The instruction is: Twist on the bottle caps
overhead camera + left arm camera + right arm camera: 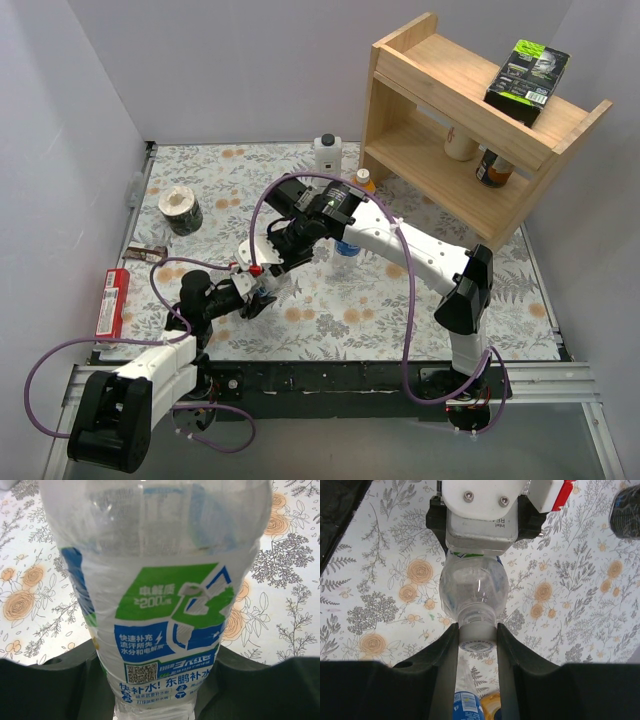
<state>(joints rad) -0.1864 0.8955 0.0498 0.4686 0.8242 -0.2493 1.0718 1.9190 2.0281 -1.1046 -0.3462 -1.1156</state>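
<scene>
Nearest the bases, lower left of the top view, the left gripper (pixel 157 680) had its jaws clamped round the body of a clear, blue-labelled bottle (pixel 160 605). The bottle was held roughly upright over the flowered table (pixel 380 320), its long axis running up from one gripper to the other and its neck pointing up toward the right arm. Higher up, the right gripper (pixel 477 630) was pinched shut on the whitish cap (pixel 477 642) on that neck. This looked like the screwing-on step, how far threaded I couldn't tell; next it would need a wrist twist, cap kept square, the left stopping the body spinning.
</scene>
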